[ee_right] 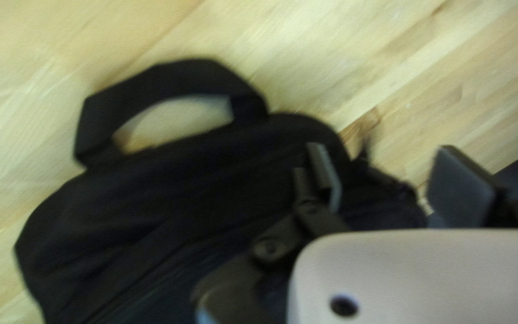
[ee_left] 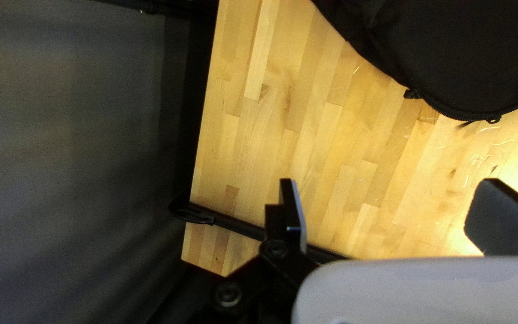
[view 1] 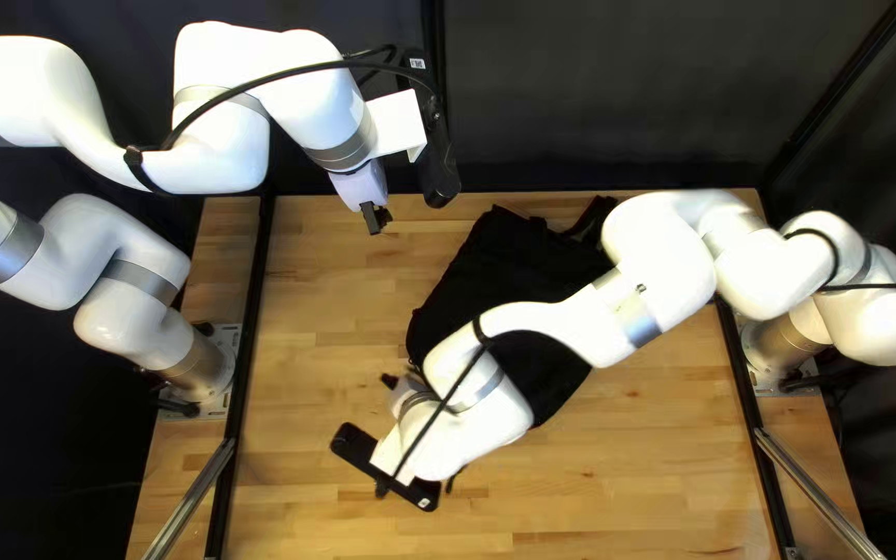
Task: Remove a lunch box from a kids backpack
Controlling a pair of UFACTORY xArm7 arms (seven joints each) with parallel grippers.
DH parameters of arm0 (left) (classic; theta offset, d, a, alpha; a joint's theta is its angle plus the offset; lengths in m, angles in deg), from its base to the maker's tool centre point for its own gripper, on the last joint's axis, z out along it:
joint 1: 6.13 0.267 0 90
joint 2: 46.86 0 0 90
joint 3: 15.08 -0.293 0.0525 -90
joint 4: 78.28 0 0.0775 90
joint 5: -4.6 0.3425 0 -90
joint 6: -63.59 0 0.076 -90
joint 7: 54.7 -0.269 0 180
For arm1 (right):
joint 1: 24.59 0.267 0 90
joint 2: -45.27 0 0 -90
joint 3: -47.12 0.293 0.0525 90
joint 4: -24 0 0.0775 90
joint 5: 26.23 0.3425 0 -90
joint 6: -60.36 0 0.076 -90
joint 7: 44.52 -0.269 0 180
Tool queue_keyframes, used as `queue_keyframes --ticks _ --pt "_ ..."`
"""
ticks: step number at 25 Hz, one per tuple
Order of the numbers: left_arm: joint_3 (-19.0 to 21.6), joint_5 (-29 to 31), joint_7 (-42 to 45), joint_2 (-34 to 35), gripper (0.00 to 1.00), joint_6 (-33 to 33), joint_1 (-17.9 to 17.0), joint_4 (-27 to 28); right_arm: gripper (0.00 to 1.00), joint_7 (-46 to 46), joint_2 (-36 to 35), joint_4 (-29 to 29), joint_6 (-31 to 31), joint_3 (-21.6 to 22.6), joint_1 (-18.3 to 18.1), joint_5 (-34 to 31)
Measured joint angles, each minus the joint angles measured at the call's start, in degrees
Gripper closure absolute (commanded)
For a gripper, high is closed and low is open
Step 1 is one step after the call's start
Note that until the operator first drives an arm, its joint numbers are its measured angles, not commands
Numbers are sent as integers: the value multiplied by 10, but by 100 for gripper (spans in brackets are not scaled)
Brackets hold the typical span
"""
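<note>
Your jaws, left and right, stand open; the black backpack (view 1: 505, 259) lies on your wooden counter (view 1: 313, 322), dark curtain (view 1: 614, 93) beyond its far edge.

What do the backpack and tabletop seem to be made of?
The backpack looks like soft matte cloth, perhaps nylon or polyester: it creases and reflects little light. The tabletop seems to be wood strips, grain and staggered joints showing; its bright glare hints at a clear coat.
</note>
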State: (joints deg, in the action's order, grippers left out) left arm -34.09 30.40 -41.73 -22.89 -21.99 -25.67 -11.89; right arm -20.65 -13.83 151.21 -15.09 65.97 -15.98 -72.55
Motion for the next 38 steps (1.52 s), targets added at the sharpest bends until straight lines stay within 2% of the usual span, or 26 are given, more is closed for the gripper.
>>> queue_keyframes --ticks 3,8,12,18,20,21,22,26,29,35,38 --pt "0 0 0 0 0 0 0 0 0 25 -58 81 -20 -7 11 0" --pt "0 0 0 0 0 0 0 0 0 34 -123 173 -56 -22 26 0" --pt "0 0 0 0 0 0 0 0 0 -4 -136 185 -68 -33 25 0" --pt "0 0 0 0 0 0 0 0 0 -69 -120 147 -68 -43 10 -1" --pt "0 0 0 0 0 0 0 0 15 -76 -123 157 -75 -46 10 -1" --pt "0 0 0 0 0 0 0 0 97 -77 -128 166 -79 -47 11 0" --pt "0 0 0 0 0 0 0 0 100 -77 -134 177 -84 -48 13 1" --pt "0 0 0 0 0 0 0 0 100 -75 -155 215 -101 -52 21 3" --pt "0 0 0 0 0 0 0 0 100 -76 -157 216 -106 -53 23 4" --pt "0 0 0 0 0 0 0 0 100 -89 -125 173 -107 -49 28 3" --pt "0 0 0 0 0 0 0 0 100 -104 -91 124 -107 -45 31 2"
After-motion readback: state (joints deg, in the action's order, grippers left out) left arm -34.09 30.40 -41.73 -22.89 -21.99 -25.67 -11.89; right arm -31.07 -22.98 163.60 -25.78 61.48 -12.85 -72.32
